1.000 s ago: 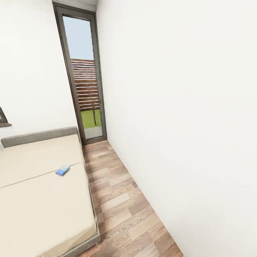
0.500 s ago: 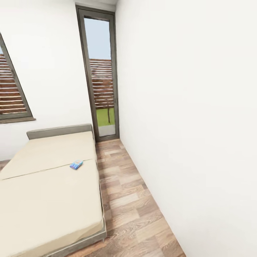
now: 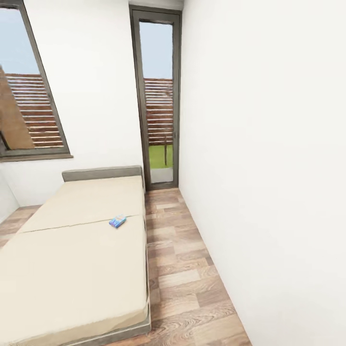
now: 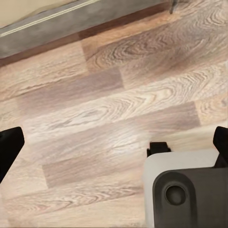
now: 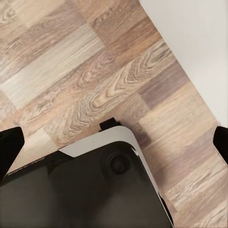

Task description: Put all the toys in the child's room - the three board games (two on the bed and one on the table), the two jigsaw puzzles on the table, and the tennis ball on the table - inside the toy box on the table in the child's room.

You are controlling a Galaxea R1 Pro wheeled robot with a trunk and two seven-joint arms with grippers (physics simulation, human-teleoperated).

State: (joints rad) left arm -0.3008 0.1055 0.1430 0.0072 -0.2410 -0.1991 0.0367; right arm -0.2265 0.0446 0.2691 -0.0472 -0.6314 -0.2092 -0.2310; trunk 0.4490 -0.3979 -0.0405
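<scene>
The head view swings left, bringing more of the bed and a window into sight, so the blue board game on the bed looks like the next pickup; both sets of fingers hang released above the floor.

One board game, small flat blue box with colourful lid, lies flat on the bed, skewed to the bed's edges. It sits on the cream top near the wall-side edge, just by the seam line.

Board game on bed
</scene>
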